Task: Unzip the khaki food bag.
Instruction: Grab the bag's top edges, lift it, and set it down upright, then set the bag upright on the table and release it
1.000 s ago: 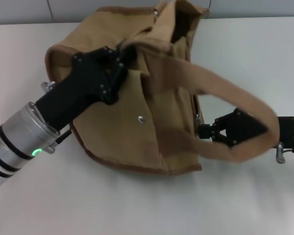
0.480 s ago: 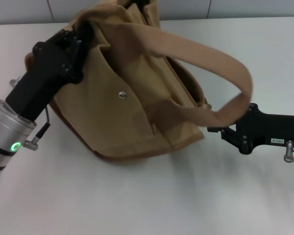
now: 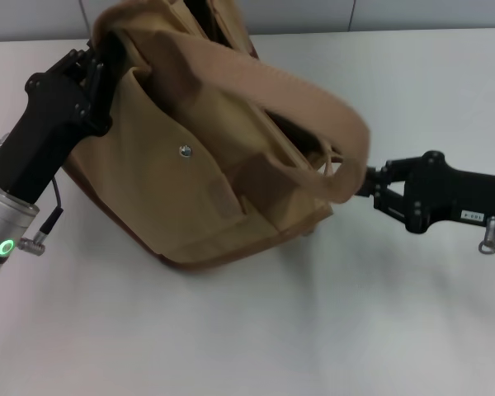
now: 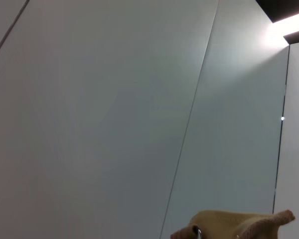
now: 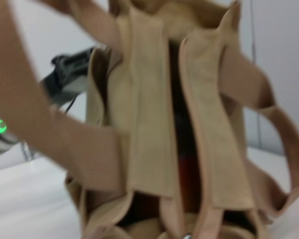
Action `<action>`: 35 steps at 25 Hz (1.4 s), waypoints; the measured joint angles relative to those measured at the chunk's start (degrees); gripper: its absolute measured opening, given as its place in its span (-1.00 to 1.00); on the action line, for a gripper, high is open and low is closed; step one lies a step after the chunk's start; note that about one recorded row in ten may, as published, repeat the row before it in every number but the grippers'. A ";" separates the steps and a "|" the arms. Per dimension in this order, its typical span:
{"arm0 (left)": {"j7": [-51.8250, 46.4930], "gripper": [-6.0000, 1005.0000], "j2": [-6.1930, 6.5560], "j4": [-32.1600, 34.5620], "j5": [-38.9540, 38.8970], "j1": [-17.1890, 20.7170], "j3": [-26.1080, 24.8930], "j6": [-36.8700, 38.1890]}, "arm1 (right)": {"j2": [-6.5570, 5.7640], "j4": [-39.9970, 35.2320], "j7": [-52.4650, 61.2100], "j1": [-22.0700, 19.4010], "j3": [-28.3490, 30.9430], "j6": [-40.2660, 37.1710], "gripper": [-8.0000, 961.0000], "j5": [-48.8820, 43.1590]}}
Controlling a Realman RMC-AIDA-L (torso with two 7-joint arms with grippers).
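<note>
- Khaki food bag [image 3: 206, 173]: lying tipped on the white tabletop [image 3: 247, 330], between the two tools; its snap-fastened front pocket [image 3: 186, 151] is facing up toward the head camera.
- Long axis: running from the left tool's end, which is raised, down to the right tool's end, which is resting low near the tabletop; the top opening is pointing away from the robot and toward the right tool's side.
- Handle [image 3: 297, 91]: one wide strap is arching over the bag, its loop drooping just beside the right tool.
- Left tool [image 3: 95, 70]: gripping the bag's upper left corner; its fingers are closed on the fabric.
- Right tool [image 3: 365, 186]: reaching level to the bag's right end, just behind the strap loop; its tip is hidden there, grip cannot be told.
- Right wrist view only: showing the bag's top end-on, with the two fabric lips [image 5: 144, 109] parting over a dark gap with something reddish inside, and the left arm's green light [image 5: 0, 126] beyond.
- Left wrist view only: showing mostly grey wall panels [image 4: 114, 109], with just a scrap of tan fabric [image 4: 239, 226] at the frame's edge.
</note>
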 joint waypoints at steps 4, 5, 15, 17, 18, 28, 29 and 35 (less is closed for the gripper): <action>-0.15 -0.63 0.04 0.68 -0.01 0.67 -0.51 -0.23 | 0.18 0.10 -3.59 -0.73 0.60 1.02 -0.69 3.28; -0.15 -0.63 0.04 0.68 -0.01 0.67 -0.51 -0.23 | 0.29 0.40 -5.41 -0.89 0.80 1.56 -0.68 4.11; -0.18 -0.62 0.08 0.81 0.01 0.85 -0.89 -0.82 | 0.59 18.18 -38.75 1.53 0.30 6.83 -0.15 17.78; -0.18 -0.62 0.05 0.81 0.02 0.81 -0.90 -0.86 | 0.60 20.26 -39.36 3.31 -0.14 9.75 -0.02 17.88; -0.18 -0.62 0.04 0.81 0.02 0.78 -0.90 -0.87 | 0.62 21.12 -39.36 4.01 -0.15 11.35 0.04 17.86; -0.18 -0.62 -0.01 0.76 0.07 0.48 -0.85 -1.32 | 0.74 24.22 -40.03 6.52 -0.03 14.54 -0.37 17.99; -0.18 -0.62 -0.01 0.76 0.07 0.50 -0.85 -1.40 | 0.76 24.23 -40.03 6.52 0.14 14.51 -0.44 18.03; -0.17 -0.61 -0.09 0.76 0.36 0.41 -0.56 -2.80 | 0.62 21.31 -24.24 8.53 0.73 11.38 -0.73 22.37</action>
